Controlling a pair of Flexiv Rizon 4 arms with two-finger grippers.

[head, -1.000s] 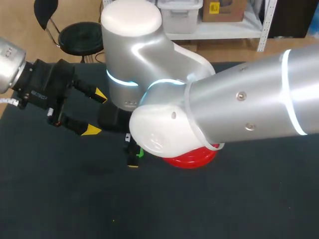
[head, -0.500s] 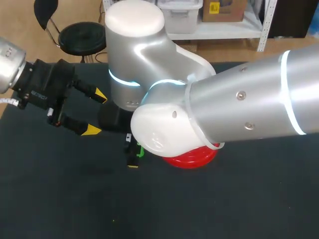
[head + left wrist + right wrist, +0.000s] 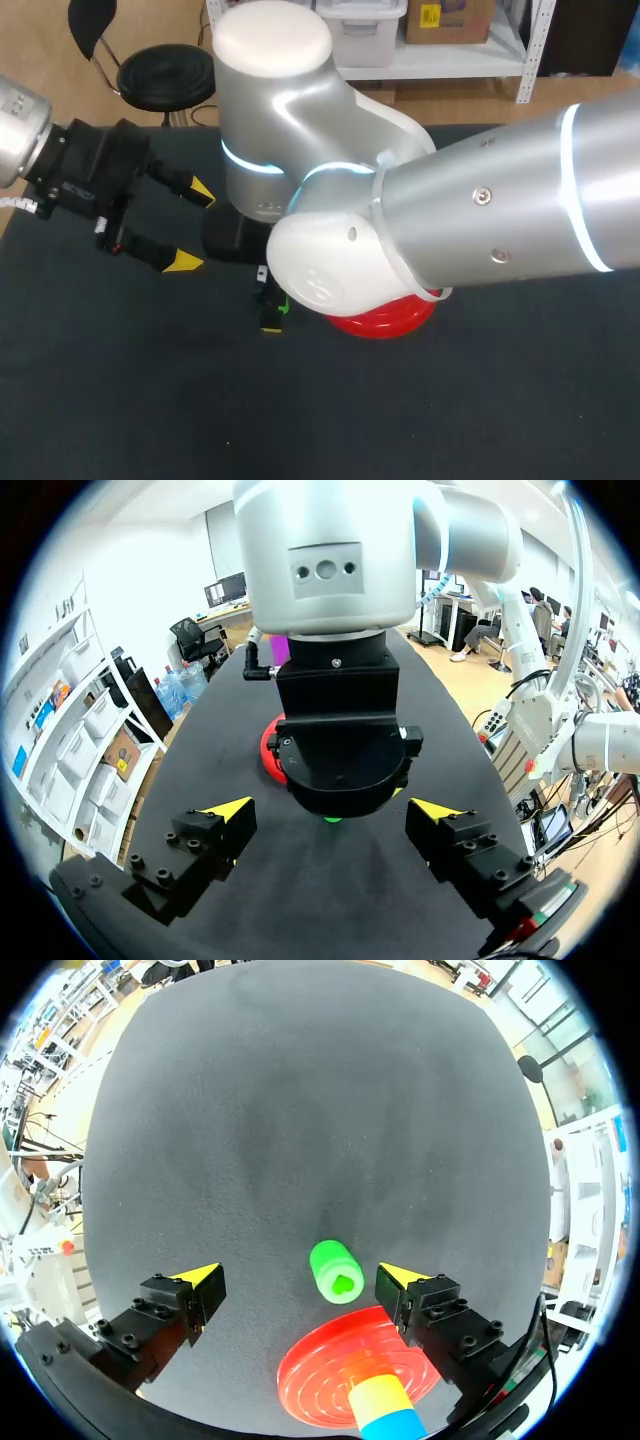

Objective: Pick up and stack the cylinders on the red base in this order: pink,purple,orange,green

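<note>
The green cylinder (image 3: 336,1272) stands upright on the dark table, between the fingers of my right gripper (image 3: 299,1278), which is open and touches it on neither side. Just to the right of it stands the red base (image 3: 330,1385) with a stack (image 3: 385,1405) on it that shows a yellow-orange band and a blue one. In the head view my right arm hides most of this. Only a green sliver (image 3: 284,305), one yellow tip of the right gripper (image 3: 272,316) and the base's rim (image 3: 385,322) show. My left gripper (image 3: 193,226) hangs open and empty to the left.
The left wrist view faces my right arm's wrist (image 3: 340,750), which stands close ahead of the left gripper (image 3: 332,808), with the red base (image 3: 268,755) behind it. Bare table (image 3: 150,400) extends in front and to the left.
My right arm has shifted slightly to the right, its fingers staying around the green cylinder. The left arm has not moved.
</note>
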